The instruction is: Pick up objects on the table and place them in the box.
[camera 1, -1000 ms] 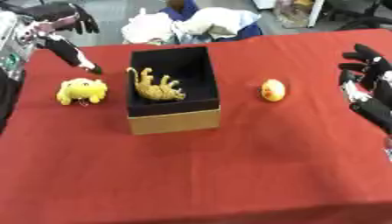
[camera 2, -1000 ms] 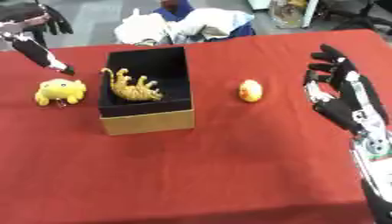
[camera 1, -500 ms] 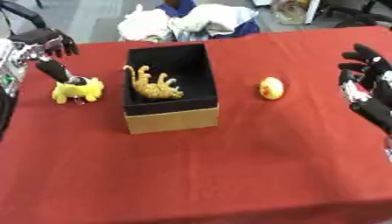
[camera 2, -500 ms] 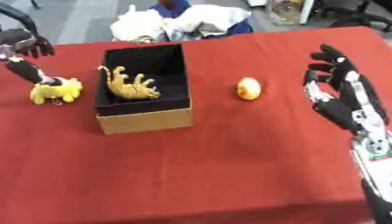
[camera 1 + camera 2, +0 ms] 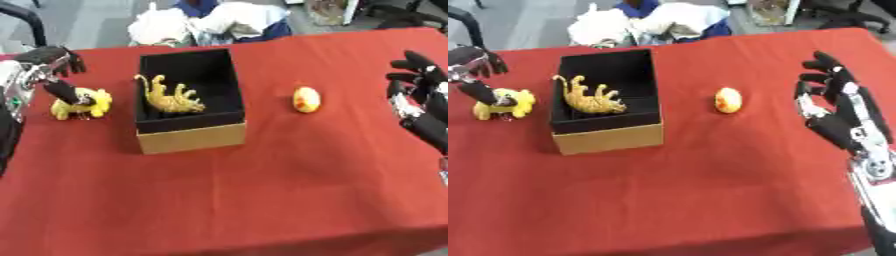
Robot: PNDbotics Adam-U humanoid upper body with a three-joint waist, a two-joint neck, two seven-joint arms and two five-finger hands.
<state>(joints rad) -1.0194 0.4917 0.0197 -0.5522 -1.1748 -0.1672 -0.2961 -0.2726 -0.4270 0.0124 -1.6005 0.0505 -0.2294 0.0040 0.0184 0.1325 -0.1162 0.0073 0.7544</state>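
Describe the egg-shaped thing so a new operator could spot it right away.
Start at the open black box on the red table and look to its right. Alone on the bare cloth between the box and the open right hand sits the small egg-shaped thing. It is smooth, rounded and yellow with an orange patch, unlike the yellow toy beside the left hand.

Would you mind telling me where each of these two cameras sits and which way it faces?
Left eye view: in the head, looking down at the red table; left hand on the yellow toy, right hand at the right edge.
Right eye view: beside it, same aim; more right arm shows.
Shared: box, tiger toy, egg-shaped toy.
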